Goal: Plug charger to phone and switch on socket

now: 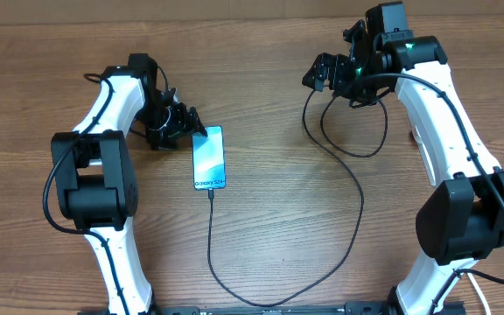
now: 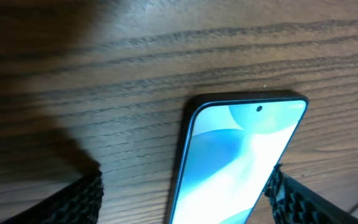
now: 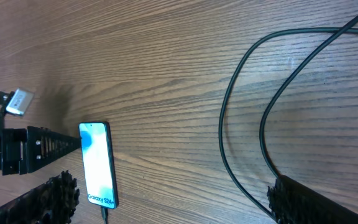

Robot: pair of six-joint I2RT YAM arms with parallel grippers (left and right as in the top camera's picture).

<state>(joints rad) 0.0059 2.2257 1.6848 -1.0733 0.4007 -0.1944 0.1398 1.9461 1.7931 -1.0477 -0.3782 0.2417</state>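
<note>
The phone (image 1: 208, 157) lies flat on the wooden table with its screen lit. The charger (image 1: 357, 201), a thin black cable, has its small tip in the phone's bottom edge (image 1: 210, 194). It loops right and up towards my right gripper (image 1: 319, 74). My left gripper (image 1: 191, 124) is at the phone's top end. In the left wrist view its fingers (image 2: 73, 199) stand wide apart around the phone (image 2: 235, 162), open. My right gripper (image 3: 179, 205) is open over bare table, with the cable (image 3: 229, 124) curving past its right finger (image 3: 316, 202). The socket is out of view.
Both arms' white links rise from the table's near edge (image 1: 261, 308). The cable's long loop lies across the middle and right of the table. In the right wrist view the left gripper (image 3: 36, 148) shows beside the phone (image 3: 98, 165).
</note>
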